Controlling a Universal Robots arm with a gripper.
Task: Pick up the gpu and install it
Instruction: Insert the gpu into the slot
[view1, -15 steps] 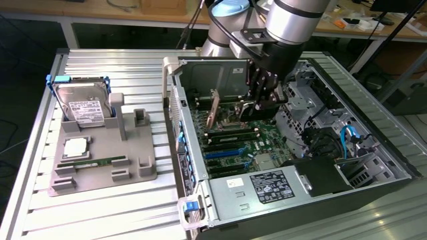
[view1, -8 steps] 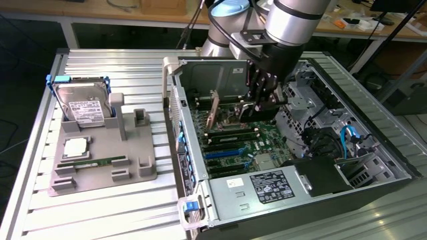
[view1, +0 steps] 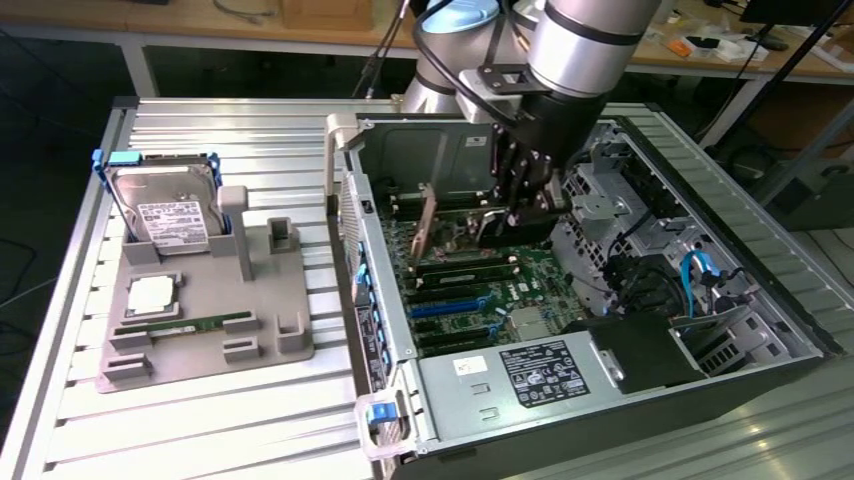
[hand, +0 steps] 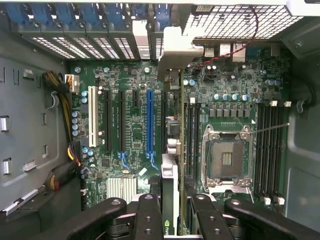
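Green-boarded gpu (hand: 170, 172) is standing on edge just beside the motherboard's blue slot (hand: 149, 120), with the claw (view1: 525, 208) clamping it. Pickup is looking done, but I can't tell whether the card is seating.

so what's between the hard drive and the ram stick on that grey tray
A square silver chip, seated in the tray between hard drive and ram stick, in the exterior view.
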